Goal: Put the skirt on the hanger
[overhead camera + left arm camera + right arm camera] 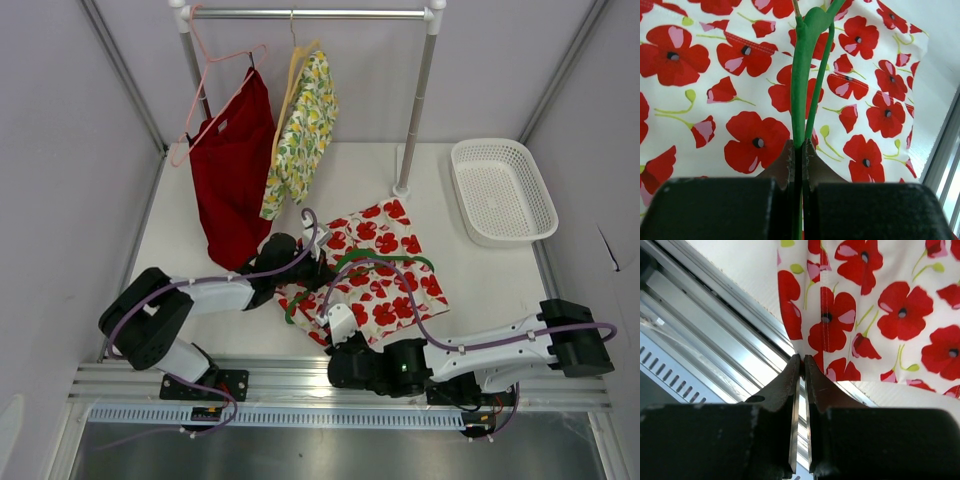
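The white skirt (385, 268) with red flowers lies flat on the table in front of the arms. The green hanger (385, 259) lies across it. My left gripper (318, 272) is shut on the hanger's wire; in the left wrist view the green wire (801, 75) runs up from between the fingertips (799, 147) over the skirt (730, 100). My right gripper (340, 325) is at the skirt's near edge. In the right wrist view it (803, 360) is shut on the skirt's hem (880, 305), and the pinched corner is lifted slightly.
A clothes rail (310, 14) at the back holds a pink hanger with a red garment (232, 170) and a yellow hanger with a lemon-print garment (303, 130). A white basket (500, 190) stands at the back right. An aluminium rail (300, 380) runs along the near edge.
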Robot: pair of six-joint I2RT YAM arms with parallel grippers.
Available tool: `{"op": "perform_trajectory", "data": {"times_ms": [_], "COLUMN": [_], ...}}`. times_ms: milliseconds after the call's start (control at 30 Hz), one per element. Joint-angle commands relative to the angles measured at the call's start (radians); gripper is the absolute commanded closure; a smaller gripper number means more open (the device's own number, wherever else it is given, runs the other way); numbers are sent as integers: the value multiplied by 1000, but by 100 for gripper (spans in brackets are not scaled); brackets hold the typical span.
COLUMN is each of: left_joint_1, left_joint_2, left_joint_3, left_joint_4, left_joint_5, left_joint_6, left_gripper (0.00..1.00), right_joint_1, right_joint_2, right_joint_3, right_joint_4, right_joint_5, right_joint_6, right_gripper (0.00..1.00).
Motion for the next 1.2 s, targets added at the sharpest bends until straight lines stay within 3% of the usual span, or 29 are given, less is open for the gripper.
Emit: {"op": "perform_trajectory", "data": {"times_ms": [0, 633, 767, 800, 900, 1033, 1067, 1100, 1167], "left_joint_1": [-2, -16, -20, -23, -30, -37, -42, -48, -49], "left_joint_2": [-36, -1, -22, -27, -38, -56, -61, -78, -93], "left_joint_3": [-19, -30, -90, -96, -122, -147, -154, -166, -176], "left_joint_4": [-118, -127, -54, -38, -1, 43, 54, 83, 88], "left_joint_5": [-92, -224, -216, -213, -199, -190, -193, -195, -205], "left_joint_6": [52, 3, -23, -25, -20, -22, -22, -23, -25], "left_gripper": [100, 100, 100, 100, 100, 100, 100, 100, 100], "right_joint_1": [17, 106, 101, 92, 34, -84, -151, -310, -382], "right_joint_2": [7, 17, 4, -4, -62, -168, -188, -246, -279], "right_joint_3": [-20, -31, -8, -1, 18, 55, 64, 89, 86], "right_joint_4": [4, -4, -8, -10, -16, -60, -77, -144, -178], "right_joint_5": [6, -5, -2, -7, -40, -123, -134, -172, -226], "right_joint_6": [50, 104, 101, 98, 79, 55, 53, 68, 71], "right_gripper": [91, 88, 67, 51, 28, 19, 19, 17, 18]}}
